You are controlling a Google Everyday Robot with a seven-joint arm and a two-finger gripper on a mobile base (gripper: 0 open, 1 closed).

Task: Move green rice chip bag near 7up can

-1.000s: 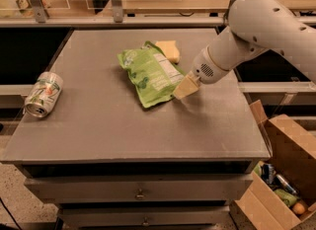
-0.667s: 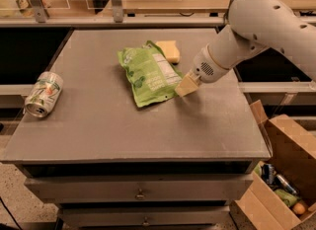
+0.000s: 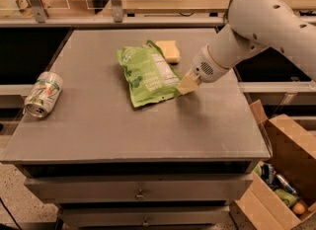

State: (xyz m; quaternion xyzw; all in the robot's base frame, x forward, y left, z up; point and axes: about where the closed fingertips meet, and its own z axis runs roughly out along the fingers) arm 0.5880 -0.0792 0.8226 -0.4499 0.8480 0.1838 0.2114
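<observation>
The green rice chip bag (image 3: 148,73) lies flat near the middle of the grey table (image 3: 148,130), label side up. Its lower right edge is right at the tip of the gripper (image 3: 186,83). The gripper comes in from the right on the white arm (image 3: 256,21), angled down toward the tabletop. Its beige tip meets the bag's right edge, and the gripper is closed, but it is not possible to tell whether it is pinching the bag.

A pale-yellow sponge block (image 3: 169,50) sits just behind the bag's top right corner. The 7up can (image 3: 44,95) lies on its side near the table's left edge, well apart from the bag. An open cardboard box (image 3: 291,150) stands on the floor to the right.
</observation>
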